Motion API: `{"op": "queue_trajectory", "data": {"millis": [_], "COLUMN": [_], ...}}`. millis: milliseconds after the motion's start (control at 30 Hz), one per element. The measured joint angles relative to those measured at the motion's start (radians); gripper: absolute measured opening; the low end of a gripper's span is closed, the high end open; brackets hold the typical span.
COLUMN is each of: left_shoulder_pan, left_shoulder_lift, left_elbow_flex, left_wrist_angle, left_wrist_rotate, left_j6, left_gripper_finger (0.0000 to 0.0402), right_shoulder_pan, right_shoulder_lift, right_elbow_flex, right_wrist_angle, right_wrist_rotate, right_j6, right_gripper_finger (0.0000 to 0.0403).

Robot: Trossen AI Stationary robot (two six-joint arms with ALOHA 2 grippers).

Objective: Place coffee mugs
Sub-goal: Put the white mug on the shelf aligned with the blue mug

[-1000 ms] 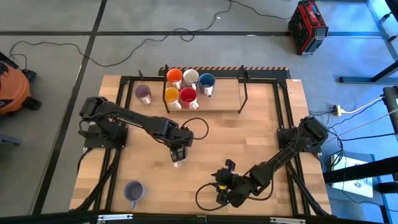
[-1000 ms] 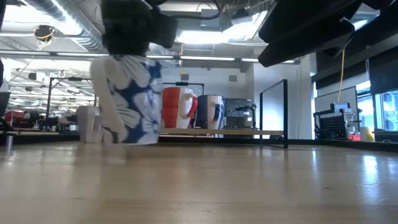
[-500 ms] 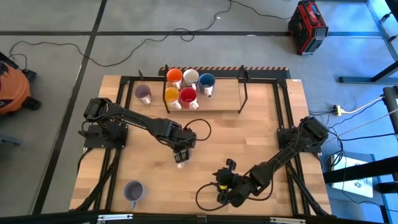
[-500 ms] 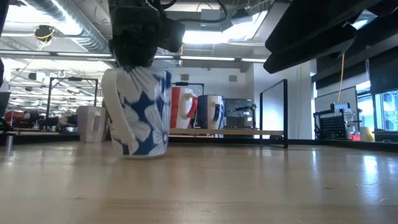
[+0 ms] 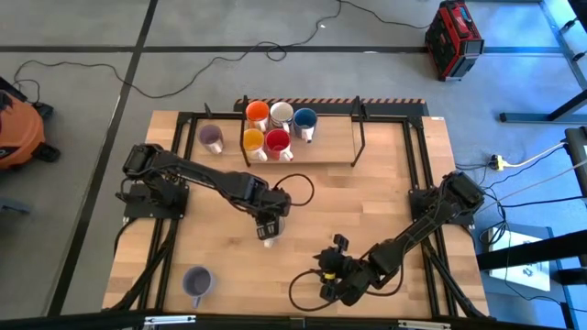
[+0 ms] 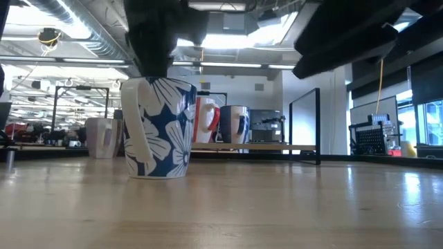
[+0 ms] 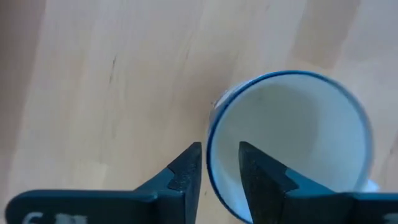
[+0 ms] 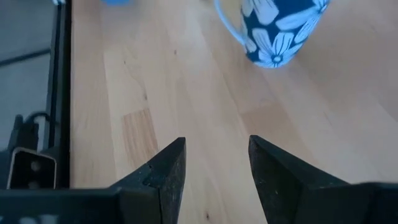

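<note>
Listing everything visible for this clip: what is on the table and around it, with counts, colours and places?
shelf mugs: five, orange, yellow, white, blue, red; clustered at the shelf's left end
pale purple mugs: two; one on the table beside the shelf, one near the front left corner
floral mug: one, blue and white; upright at mid-table
shelf: one, wood with black frame; back of table
table: one, pale wood
toolbox: one, red; floor behind
vacuum: one, orange; floor at left
left gripper: open, fingers straddling the floral mug's rim
right gripper: open, empty, low near the front edge
</note>
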Motion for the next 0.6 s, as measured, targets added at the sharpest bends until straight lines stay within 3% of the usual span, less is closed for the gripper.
{"op": "queue_trajectory", "data": {"millis": [267, 433, 600], "left_shoulder_pan": [-0.055, -0.126, -0.201], "left_shoulder_lift": [-0.031, -0.159, -0.297], "left_elbow_flex": [0.155, 0.16, 0.127], "left_wrist_angle": [-0.211, -0.211, -0.201], "left_wrist_rotate": [-0.055, -0.092, -0.16], "left_j6": [0.159, 0.225, 0.247], "left_gripper_finger": [0.0109, 0.0109, 0.0109], "right_shoulder_pan": [-0.008, -0.018, -0.063], "right_shoulder_lift": [0.04, 0.112, 0.196], "right_elbow_flex": [0.0, 0.002, 0.043], "right_wrist_angle": [0.22, 0.424, 0.505], "right_wrist_rotate": [-0.003, -0.015, -0.008], "right_j6": [-0.064, -0.193, -0.223], "right_gripper_finger": [0.0196, 0.0238, 0.0249]}}
